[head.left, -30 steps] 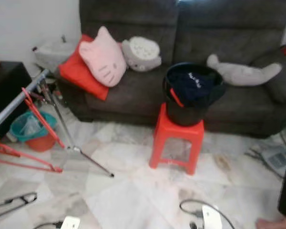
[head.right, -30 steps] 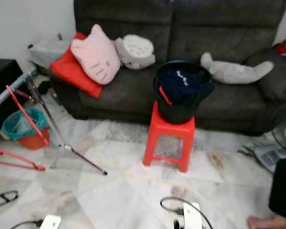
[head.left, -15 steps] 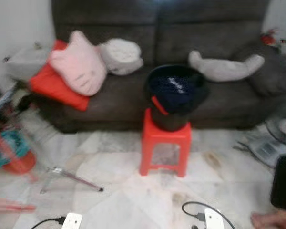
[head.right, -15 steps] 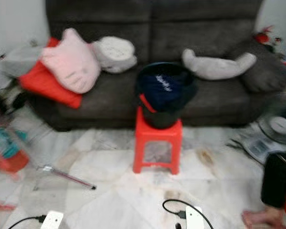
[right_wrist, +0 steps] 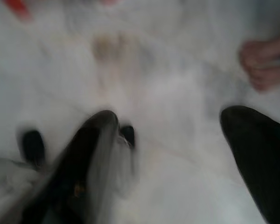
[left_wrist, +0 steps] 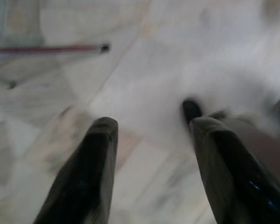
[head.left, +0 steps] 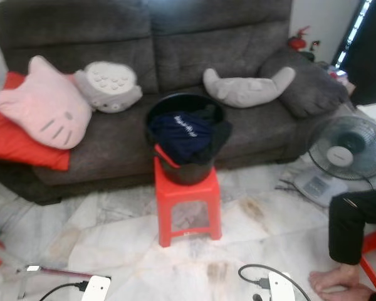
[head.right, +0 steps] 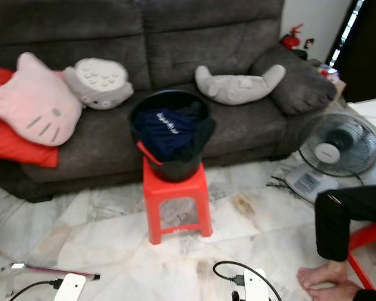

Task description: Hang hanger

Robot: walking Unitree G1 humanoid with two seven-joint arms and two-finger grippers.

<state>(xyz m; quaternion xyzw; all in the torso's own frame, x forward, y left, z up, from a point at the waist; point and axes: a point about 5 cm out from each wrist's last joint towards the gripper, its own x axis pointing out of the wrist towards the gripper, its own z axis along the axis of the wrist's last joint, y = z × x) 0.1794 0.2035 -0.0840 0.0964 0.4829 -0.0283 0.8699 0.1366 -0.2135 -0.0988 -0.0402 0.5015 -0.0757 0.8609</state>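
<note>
Here the robot faces a black bucket [head.left: 185,141] full of dark clothes, standing on a red stool [head.left: 187,202] in front of the grey sofa [head.left: 144,75]. Both arms hang down: the left gripper [left_wrist: 151,135] and the right gripper [right_wrist: 170,135] point at the marble floor [head.left: 125,251] with fingers spread apart and holding nothing. A red piece at the bucket's rim may be the hanger [head.left: 166,157], but I cannot tell for sure. A white power strip [head.left: 277,285] with its cable and a person's bare foot [head.left: 335,288] lie near the robot's path, so a careless step could snag the cable or hit the foot. A rough reach could also tip the bucket off the stool.
</note>
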